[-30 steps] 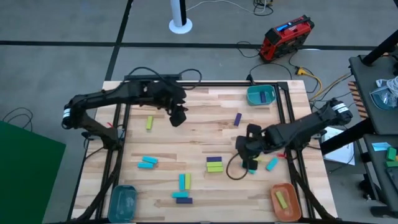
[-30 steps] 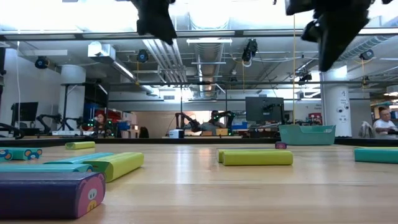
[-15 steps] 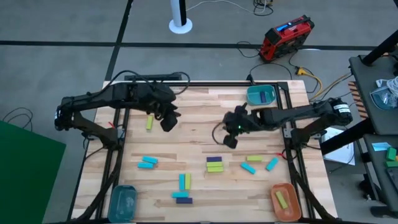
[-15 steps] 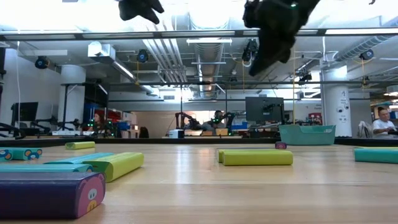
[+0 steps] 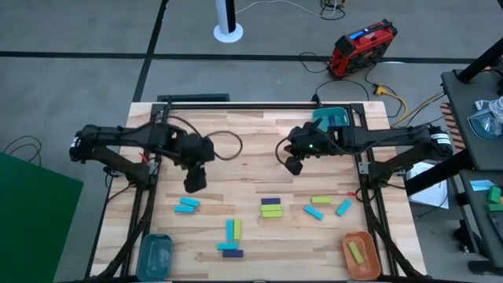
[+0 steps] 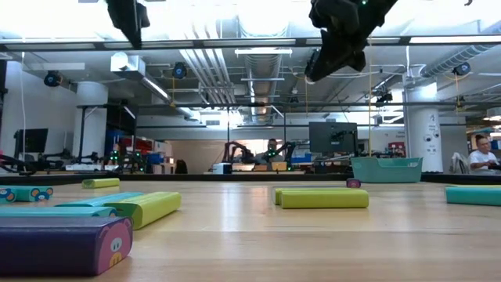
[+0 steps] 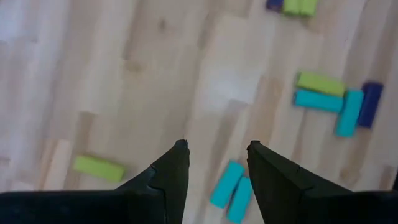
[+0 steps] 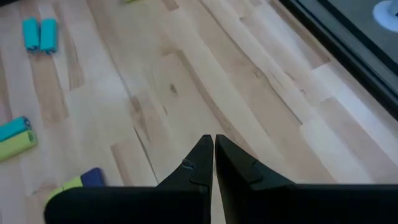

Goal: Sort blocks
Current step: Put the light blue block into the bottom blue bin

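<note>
Small blocks lie scattered on the wooden table (image 5: 251,134): a cyan pair (image 5: 186,205), a group of one purple and two green, a cyan and a green one side by side (image 5: 233,229), a purple one (image 5: 231,251), and green (image 5: 318,200) and cyan ones (image 5: 343,207) at the right. My left gripper (image 5: 194,179) hangs open above the table's left part, the cyan pair (image 7: 231,191) just beyond its fingers (image 7: 216,146). My right gripper (image 5: 293,165) hovers shut (image 8: 213,149) over bare wood right of centre, with nothing showing between its fingers.
A teal bowl (image 5: 330,119) with a purple block stands at the far right corner. Another teal bowl (image 5: 156,255) sits at the near left, and an orange bowl (image 5: 358,253) with a green block at the near right. Both grippers hang high in the low view (image 6: 129,19) (image 6: 340,39).
My left gripper has gone toward the table's near and left edges, ending above the cyan pair. My right gripper has left the blocks at the near right and travelled toward the far edge and the middle of the table. No block has moved.
</note>
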Tool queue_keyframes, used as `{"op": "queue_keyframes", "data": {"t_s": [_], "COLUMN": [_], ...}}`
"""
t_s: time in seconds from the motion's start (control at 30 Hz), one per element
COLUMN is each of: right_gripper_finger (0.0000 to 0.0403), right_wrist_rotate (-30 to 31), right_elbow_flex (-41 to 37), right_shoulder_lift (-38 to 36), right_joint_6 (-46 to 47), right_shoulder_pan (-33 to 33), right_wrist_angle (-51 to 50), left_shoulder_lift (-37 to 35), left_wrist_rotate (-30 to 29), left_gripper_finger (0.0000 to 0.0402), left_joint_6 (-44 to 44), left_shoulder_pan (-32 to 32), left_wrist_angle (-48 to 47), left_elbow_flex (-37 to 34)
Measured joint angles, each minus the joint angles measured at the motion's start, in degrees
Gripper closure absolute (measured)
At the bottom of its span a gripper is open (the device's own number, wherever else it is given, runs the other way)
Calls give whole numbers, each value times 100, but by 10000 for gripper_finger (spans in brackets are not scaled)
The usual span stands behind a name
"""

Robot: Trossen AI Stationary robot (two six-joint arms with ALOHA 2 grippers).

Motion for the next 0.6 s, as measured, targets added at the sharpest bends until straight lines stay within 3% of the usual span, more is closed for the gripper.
{"op": "queue_keyframes", "data": {"t_s": [0.2, 0.6], "right_gripper_finger": [394, 394], "right_wrist_rotate": [0, 2], "right_elbow_flex": [0, -36], "right_shoulder_lift": [-144, -142], "right_joint_6": [13, 72], "right_shoulder_pan": [-47, -47], "right_wrist_angle": [-4, -142], "left_shoulder_lift": [7, 9], "left_wrist_rotate": [731, 825], "left_gripper_finger": [260, 260], "left_joint_6": [121, 445], "left_shoulder_pan": [-67, -577], "left_wrist_angle": [904, 2040], "left_elbow_flex": [-1085, -2861]}}
